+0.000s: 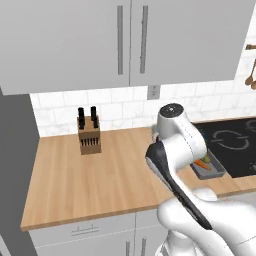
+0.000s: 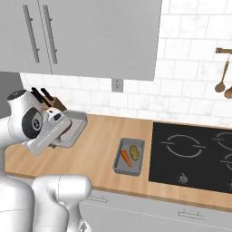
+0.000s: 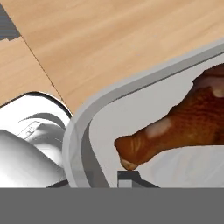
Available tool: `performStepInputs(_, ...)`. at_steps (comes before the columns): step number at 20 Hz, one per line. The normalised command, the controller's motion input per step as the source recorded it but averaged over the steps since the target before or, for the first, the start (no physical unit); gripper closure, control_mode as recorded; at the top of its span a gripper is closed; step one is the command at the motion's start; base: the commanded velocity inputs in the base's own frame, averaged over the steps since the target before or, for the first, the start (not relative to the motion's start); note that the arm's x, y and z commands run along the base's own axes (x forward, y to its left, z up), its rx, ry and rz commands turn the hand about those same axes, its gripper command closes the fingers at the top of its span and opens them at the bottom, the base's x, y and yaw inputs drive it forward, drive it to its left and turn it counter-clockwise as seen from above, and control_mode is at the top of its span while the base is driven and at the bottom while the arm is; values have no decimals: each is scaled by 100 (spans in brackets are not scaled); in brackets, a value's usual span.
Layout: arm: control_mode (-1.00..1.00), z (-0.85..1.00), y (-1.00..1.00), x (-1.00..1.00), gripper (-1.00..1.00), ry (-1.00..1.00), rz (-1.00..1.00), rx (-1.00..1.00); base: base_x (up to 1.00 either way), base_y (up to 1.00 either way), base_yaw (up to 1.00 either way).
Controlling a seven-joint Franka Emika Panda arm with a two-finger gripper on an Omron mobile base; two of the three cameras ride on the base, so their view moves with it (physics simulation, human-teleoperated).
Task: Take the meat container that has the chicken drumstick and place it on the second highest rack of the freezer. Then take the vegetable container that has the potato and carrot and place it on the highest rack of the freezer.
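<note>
My gripper [image 2: 62,130] is shut on the near rim of the grey meat container [image 2: 74,126], over the wooden counter [image 2: 99,149] left of the cooktop. In the hand view the container's rim [image 3: 131,85] curves across the picture. The brown chicken drumstick [image 3: 183,127] lies inside it, its bone end toward my gripper [image 3: 94,179]. Whether the container touches the counter I cannot tell. The vegetable container [image 2: 129,156] sits by the cooktop with the orange carrot [image 2: 126,158] and the tan potato [image 2: 134,151] in it. The arm partly covers this container [image 1: 210,167] in the left base view. The freezer and its racks are out of view.
A knife block [image 1: 89,134] stands at the back of the counter near the wall. The black cooktop [image 2: 190,154] lies to the right. Grey wall cabinets [image 1: 125,40] hang overhead. Wooden spoons [image 2: 222,81] hang at the far right. A dark grey tall panel [image 1: 15,160] ends the counter on the left.
</note>
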Motion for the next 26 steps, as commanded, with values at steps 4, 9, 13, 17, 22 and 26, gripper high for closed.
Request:
performStepInputs(4,-100,45,-43,-23,100,-1,1,26,0,0,0)
performStepInputs(9,-100,-1,0,-11,100,-4,17,12,0,0,0)
performStepInputs(13,-100,0,4,-23,100,0,16,-14,0,0,0)
performStepInputs(17,-100,0,0,-24,100,0,5,-29,0,0,0)
performStepInputs(22,-100,0,0,-6,100,0,0,-2,0,0,0)
performStepInputs(26,-100,0,0,0,100,0,0,0,0,0,0)
